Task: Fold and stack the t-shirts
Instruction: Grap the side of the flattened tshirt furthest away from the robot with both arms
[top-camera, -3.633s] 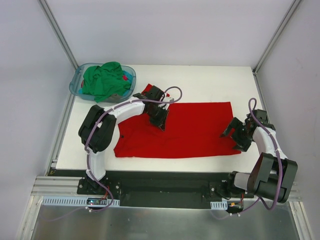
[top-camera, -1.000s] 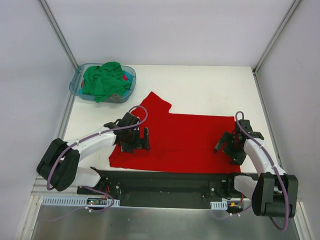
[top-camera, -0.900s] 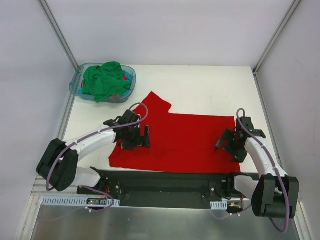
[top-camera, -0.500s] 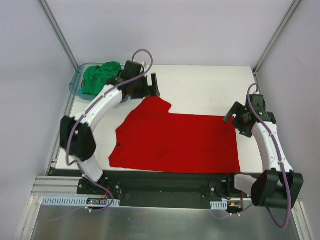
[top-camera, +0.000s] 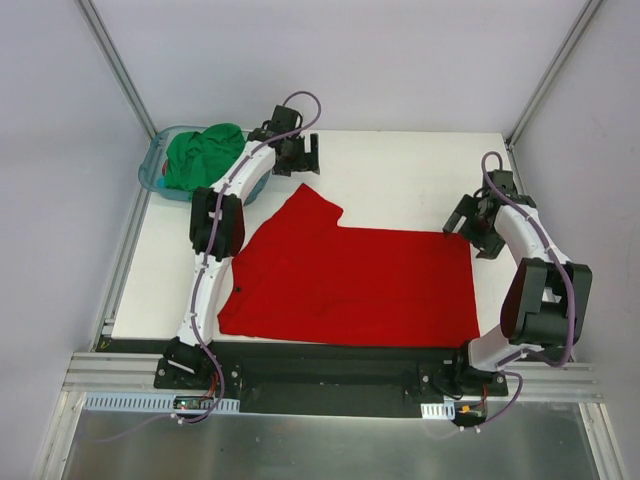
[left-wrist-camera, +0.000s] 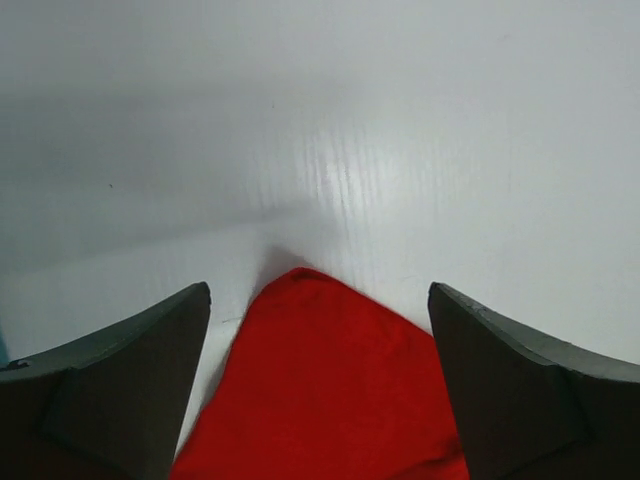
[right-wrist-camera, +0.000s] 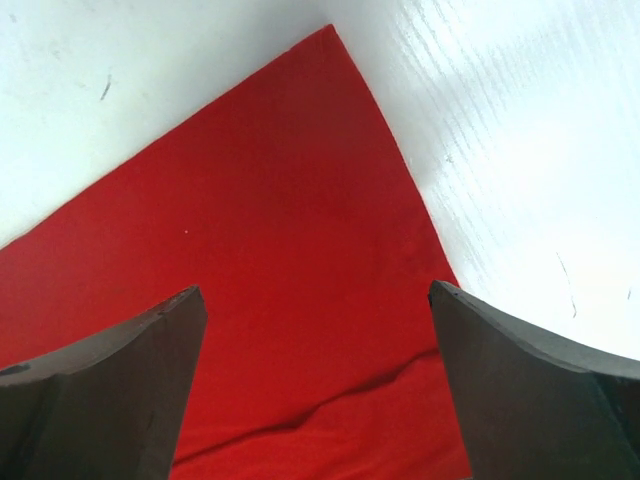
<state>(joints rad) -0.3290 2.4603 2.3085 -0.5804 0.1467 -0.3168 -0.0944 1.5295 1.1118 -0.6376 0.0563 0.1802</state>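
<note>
Showing the red t-shirt (top-camera: 350, 280) lying flat on the white surface (top-camera: 410, 165), with one sleeve (left-wrist-camera: 320, 400) pointing toward the far left. The green t-shirt (top-camera: 205, 160) is heaped in the basket (top-camera: 150, 172) at the far left corner. The left tool (top-camera: 300, 160) hangs just above the tip of that sleeve, fingers spread wide and nothing pinched between them. The right tool (top-camera: 470, 236) is likewise spread and empty, poised over the red shirt's far right corner. The fabric is judged light, limp and not fragile: it will drape and crease rather than keep a shape. A layer lying flat offers little to pinch. Hold is best taken at edges and corners, here the sleeve tip and the far right corner, with one finger slid under the cloth. Lifting with both tools together should keep a fold line straight. Once pinched, the cloth seems unlikely to slip.
</note>
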